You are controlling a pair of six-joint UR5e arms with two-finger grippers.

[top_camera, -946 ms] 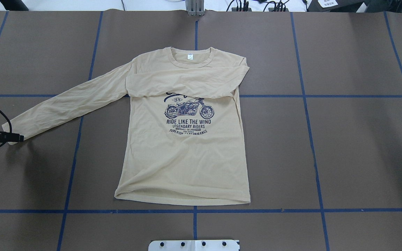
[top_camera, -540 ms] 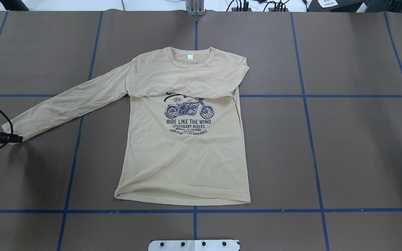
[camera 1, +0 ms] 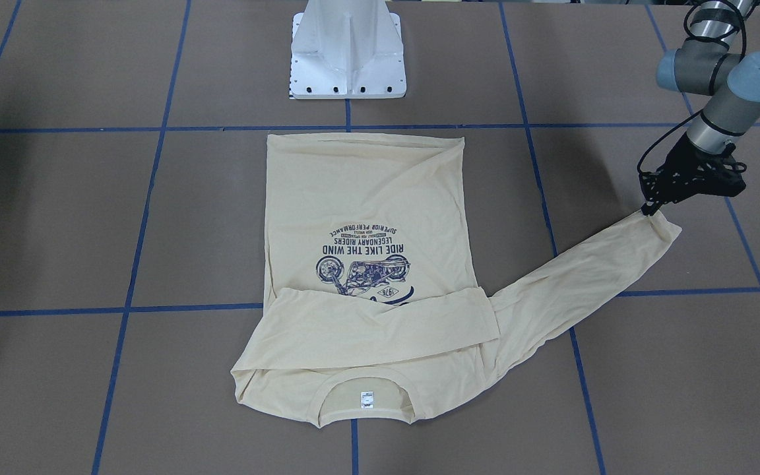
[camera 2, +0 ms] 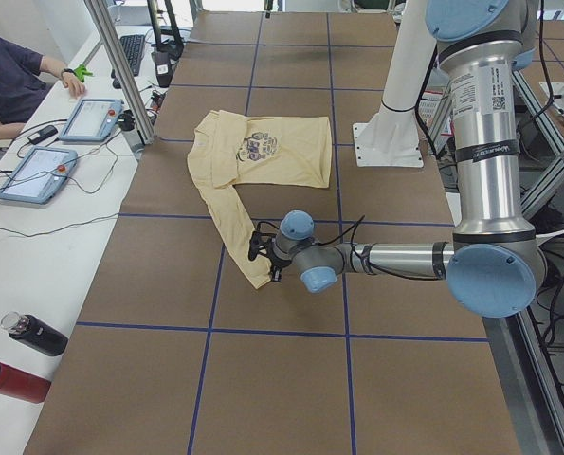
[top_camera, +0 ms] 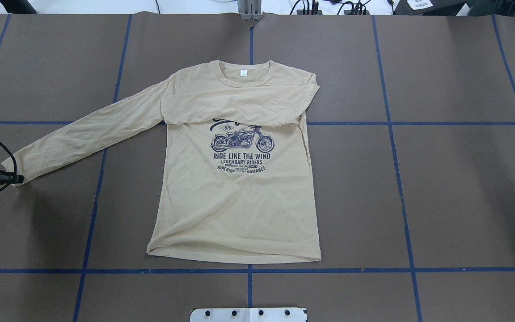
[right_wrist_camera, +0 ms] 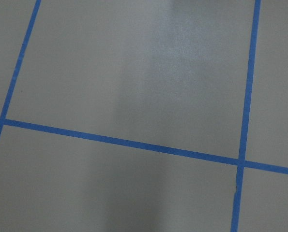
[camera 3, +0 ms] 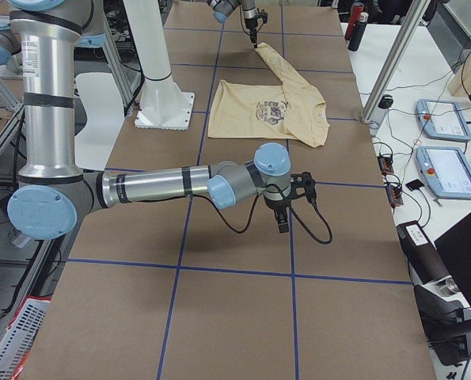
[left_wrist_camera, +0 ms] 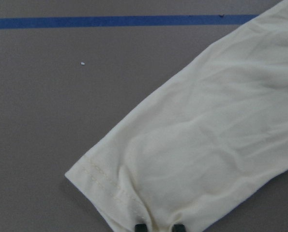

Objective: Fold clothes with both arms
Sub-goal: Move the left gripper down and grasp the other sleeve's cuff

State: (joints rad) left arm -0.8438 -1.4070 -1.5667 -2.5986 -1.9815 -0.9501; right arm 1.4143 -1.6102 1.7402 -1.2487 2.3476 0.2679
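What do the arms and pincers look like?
Both match. The left arm and right arm are silver-grey tubes with rounded light blue joint caps and black bands at the joints. The left arm carries a white label with a square code. Each ends in a black two-finger tool, the left pincer and right pincer, with a black cable looping at the wrist.

From overhead, we see the T-shirt [top_camera: 235, 210] on the table [top_camera: 418, 179], collar at 12 o'clock, hem at 6, one sleeve [top_camera: 239, 105] folded across its chest. Its other sleeve [top_camera: 87, 134] runs toward 8 o'clock, cuff in the left gripper [top_camera: 16, 179]. The right gripper [camera 3: 282, 225] seems well apart at 3 o'clock.
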